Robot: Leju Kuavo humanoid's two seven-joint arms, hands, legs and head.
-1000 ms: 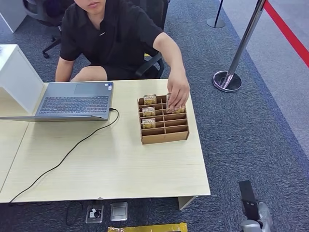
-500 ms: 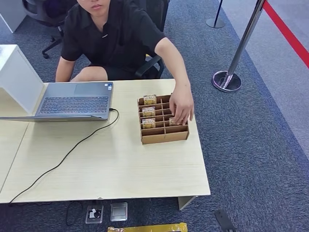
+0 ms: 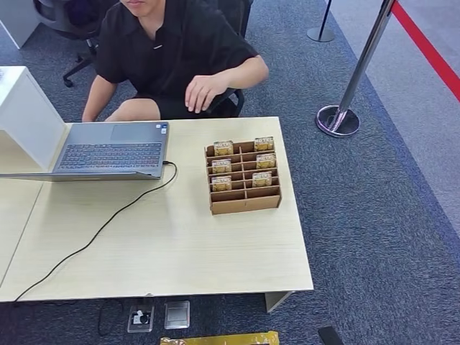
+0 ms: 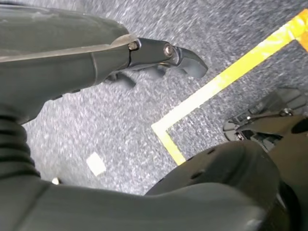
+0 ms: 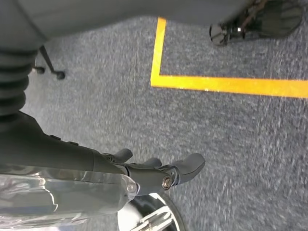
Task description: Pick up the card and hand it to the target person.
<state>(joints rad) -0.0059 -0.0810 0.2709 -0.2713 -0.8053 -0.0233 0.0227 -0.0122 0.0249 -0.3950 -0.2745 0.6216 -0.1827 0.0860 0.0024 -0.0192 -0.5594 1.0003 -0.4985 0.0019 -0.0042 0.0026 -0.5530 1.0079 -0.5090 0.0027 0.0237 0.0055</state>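
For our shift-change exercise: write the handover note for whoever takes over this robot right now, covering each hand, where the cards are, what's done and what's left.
Left hand: hanging over the carpet, fingers apart, holding nothing.
Right hand: the same, low over the carpet.
Cards: six, upright in the cardboard slotted tray on the table, three in each column.
Person: seated behind the table, hand clear of the tray.
Done: nothing; no card picked.
Left: reach the tray, lift a card, pass it to the person.
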